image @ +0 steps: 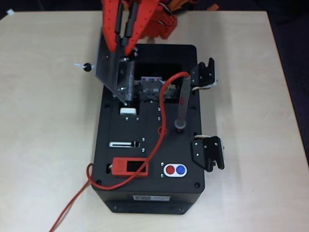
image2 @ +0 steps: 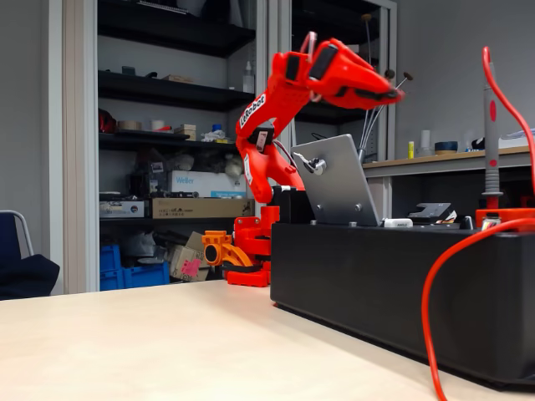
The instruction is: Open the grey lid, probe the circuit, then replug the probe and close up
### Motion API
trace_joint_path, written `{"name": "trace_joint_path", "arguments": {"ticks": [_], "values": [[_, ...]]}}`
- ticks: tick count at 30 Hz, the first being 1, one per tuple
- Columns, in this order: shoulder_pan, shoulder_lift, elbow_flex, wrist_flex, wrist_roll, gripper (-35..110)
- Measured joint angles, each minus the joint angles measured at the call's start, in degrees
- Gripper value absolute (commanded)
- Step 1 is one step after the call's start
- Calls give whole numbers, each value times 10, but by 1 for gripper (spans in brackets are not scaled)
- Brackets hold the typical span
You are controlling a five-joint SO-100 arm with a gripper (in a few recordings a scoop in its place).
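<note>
- The red gripper (image: 126,46) hangs over the back-left part of the black box (image: 120,159), right above the raised grey lid (image: 112,67). Honestly can't tell how far the fingers are spread or if they've got hold of anything; in the fixed view the gripper (image2: 380,92) sits just above the lid's top edge without clearly pinching it.
- The lid is swung up on its hinge, tilted and leaning out over the box's left side. Its little black knob (image: 87,67) sticks out to the left past the box edge. In the fixed view the lid (image2: 336,182) stands up as a slanted plate on the box top.
- The circuit (image: 150,89) is uncovered in its recess, just right of the lid's bottom edge.
- The probe (image: 182,107) stands upright in a socket right of the circuit, toward the box's right edge; the fixed view shows it vertical too (image2: 491,138).
- The red wire (image: 157,145) loops from the probe's top, runs down across the box and off its front-left corner onto the table (image: 43,145).
- The red display module (image: 129,167) and red-and-blue button pair (image: 175,170) are along the box's front edge.
</note>
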Motion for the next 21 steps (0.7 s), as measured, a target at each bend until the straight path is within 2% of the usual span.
{"name": "trace_joint_path", "arguments": {"ticks": [14,21], "values": [[201,-48,-1,17,-215,0],[272,-139,-4,17,-263,0]]}}
